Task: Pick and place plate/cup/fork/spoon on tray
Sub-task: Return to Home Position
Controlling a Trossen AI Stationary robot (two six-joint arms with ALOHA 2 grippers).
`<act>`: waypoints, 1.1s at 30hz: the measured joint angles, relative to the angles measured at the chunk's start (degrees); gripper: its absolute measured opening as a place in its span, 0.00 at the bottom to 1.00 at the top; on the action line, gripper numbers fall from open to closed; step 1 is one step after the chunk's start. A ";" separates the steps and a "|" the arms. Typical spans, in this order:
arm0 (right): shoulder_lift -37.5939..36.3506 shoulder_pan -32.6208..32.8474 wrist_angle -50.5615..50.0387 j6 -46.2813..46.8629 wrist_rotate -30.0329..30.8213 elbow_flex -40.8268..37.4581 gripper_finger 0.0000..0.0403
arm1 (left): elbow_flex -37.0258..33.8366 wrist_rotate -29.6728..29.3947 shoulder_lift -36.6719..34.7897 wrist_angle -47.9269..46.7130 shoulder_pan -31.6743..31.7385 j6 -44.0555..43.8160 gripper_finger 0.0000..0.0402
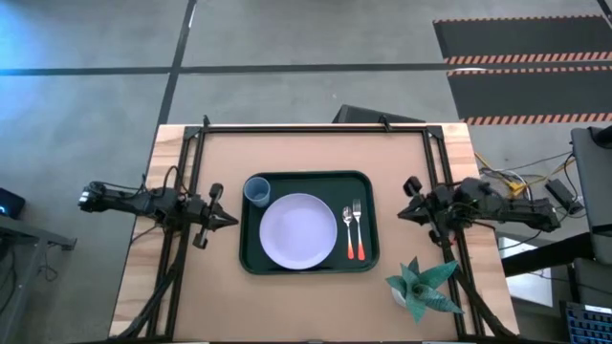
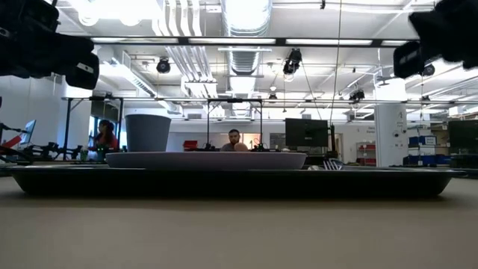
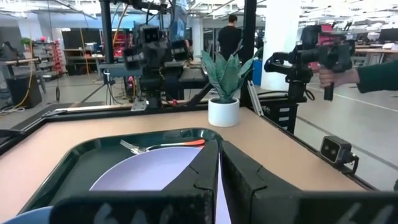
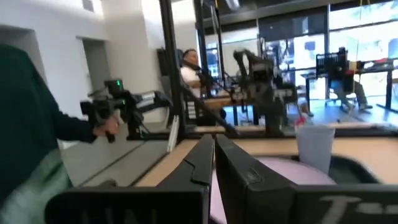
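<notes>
Both arms are high over the table (image 1: 316, 153), one on each side of the tray (image 1: 308, 268), tips pointing in at each other. Left gripper (image 1: 229, 221): fingers pressed together, only a thin slit between them, nothing in them. Its tips hang just outside the tray's rim, not touching it. Straight ahead of those tips, inside the tray, lies the plate (image 1: 298, 232), flat and about in the middle. The cup (image 1: 256, 191) stands upright in the tray corner, close to the left fingers and off to one side of their line, right beside the plate's edge.

Over to the right gripper (image 1: 402, 214): fingers closed to a narrow line as well, gripping nothing, a little farther off the rim than the left pair. Nearest its tips is the fork (image 1: 358, 227), then the spoon (image 1: 348, 229) just beside it. The two lie parallel, orange-red handles together and metal heads together, between the plate and the tray wall on that side. From these fingers the plate comes next and the cup stands beyond it, at the far side.

A potted plant (image 1: 421, 287) sits on the table off to one side of the right fingers, outside the tray. Beyond the table edge, a person's hand (image 3: 339, 76) grips a dark handheld rig
</notes>
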 joint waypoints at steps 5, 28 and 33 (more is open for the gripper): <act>0.47 -0.01 0.69 -1.54 4.31 -1.83 0.02 | -0.04 -0.02 -0.02 0.02 0.00 0.00 0.00; 1.26 0.02 -8.94 -6.53 21.71 -1.90 0.02 | -0.17 -0.23 0.49 -0.18 0.00 0.00 0.00; 1.63 0.02 -9.04 -6.44 21.63 -1.90 0.02 | -0.17 -0.26 1.30 -0.20 0.00 -0.07 0.00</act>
